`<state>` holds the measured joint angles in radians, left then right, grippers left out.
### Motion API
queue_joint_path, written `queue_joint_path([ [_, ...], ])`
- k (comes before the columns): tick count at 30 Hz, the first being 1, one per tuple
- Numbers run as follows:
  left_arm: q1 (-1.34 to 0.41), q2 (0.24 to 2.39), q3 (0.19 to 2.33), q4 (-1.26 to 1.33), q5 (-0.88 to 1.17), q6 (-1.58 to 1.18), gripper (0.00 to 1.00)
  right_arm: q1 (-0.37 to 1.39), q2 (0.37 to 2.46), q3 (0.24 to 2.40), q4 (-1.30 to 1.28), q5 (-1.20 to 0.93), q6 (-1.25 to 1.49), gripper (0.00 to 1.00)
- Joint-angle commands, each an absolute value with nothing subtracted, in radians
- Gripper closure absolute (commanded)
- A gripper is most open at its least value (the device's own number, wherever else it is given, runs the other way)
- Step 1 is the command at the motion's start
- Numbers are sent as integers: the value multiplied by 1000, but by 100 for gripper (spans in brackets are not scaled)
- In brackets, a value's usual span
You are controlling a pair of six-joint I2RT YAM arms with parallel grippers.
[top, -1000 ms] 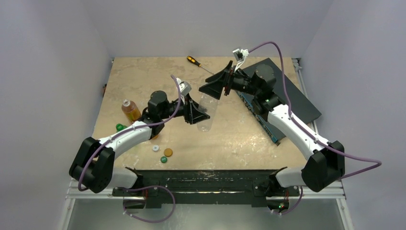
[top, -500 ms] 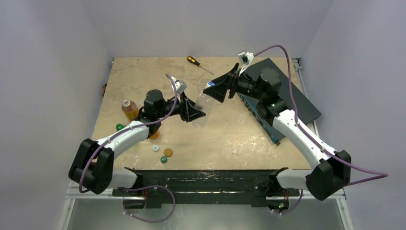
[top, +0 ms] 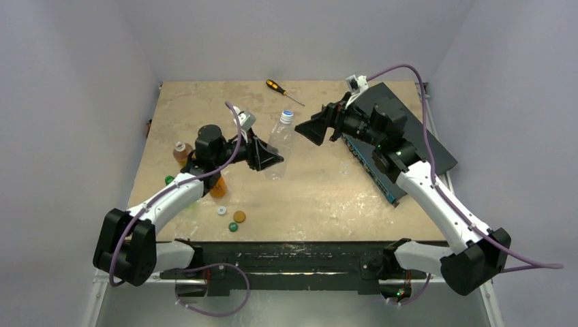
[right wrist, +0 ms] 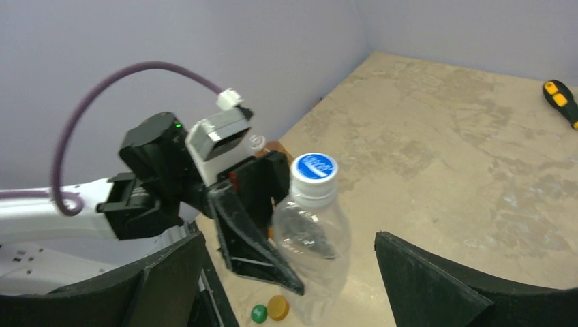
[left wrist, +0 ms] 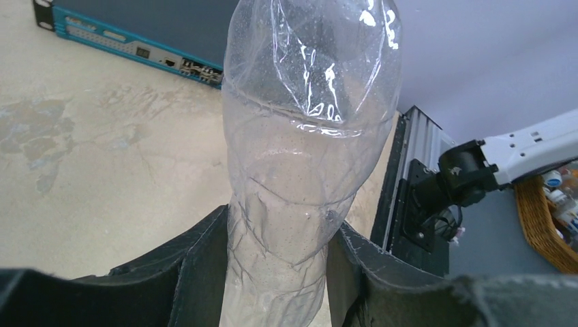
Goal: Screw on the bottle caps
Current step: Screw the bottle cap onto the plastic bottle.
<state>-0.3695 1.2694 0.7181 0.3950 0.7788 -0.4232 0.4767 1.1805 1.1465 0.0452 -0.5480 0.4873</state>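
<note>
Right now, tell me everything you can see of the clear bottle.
The clear bottle is thin, dented, see-through plastic and looks empty. A blue cap with a white skirt sits on its neck. It is roughly upright over the table, its body pinched by the left gripper. The open right gripper faces it, not touching.

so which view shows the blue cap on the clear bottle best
Right wrist: the blue cap is large and face-on atop the clear bottle. Top external shows a tiny dot; left wrist only the bottle's body.
</note>
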Motion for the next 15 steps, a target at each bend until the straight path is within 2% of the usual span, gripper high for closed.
queue_joint_path([
  [1,-373,1238,767,445,922,-420,100,476,1193,1204,29,-478,464,3],
  [7,-386,1249,737,567,995,-513,100,475,1250,1213,155,-630,481,13],
  [15,-425,1275,735,589,1007,-526,100,479,1330,1200,343,-746,578,25],
])
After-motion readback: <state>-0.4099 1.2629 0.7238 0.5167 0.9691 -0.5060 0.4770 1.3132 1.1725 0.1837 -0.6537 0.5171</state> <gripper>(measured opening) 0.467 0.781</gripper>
